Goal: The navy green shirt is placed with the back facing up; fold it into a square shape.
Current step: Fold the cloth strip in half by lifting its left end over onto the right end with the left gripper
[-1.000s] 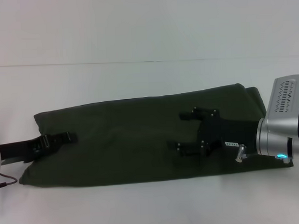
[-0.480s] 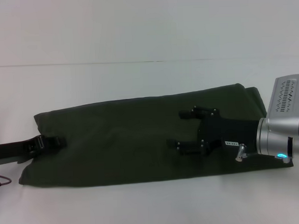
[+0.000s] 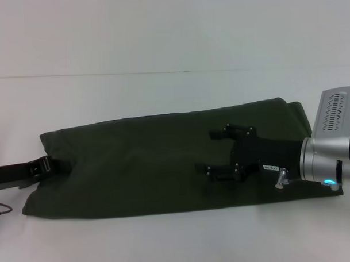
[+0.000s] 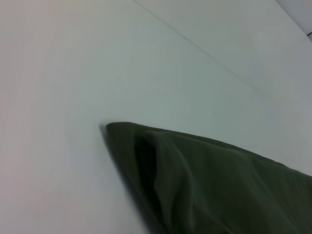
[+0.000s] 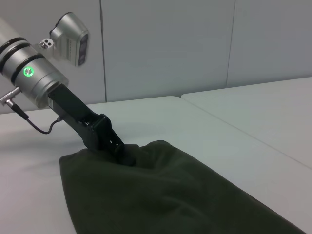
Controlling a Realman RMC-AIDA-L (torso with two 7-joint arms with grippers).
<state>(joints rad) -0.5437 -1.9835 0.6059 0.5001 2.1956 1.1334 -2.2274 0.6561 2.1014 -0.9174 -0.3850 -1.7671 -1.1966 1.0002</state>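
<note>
Lying lengthwise across the table, the navy green shirt is flanked at both ends: the right gripper, spread wide, over one; the left gripper, finger state indiscernible, at the other.

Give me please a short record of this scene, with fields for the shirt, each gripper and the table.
shirt: the navy green shirt, folded into a long band, plain side up
left gripper: left gripper at the shirt's left end
right gripper: right gripper open, over the shirt's right part
surface: white table
</note>
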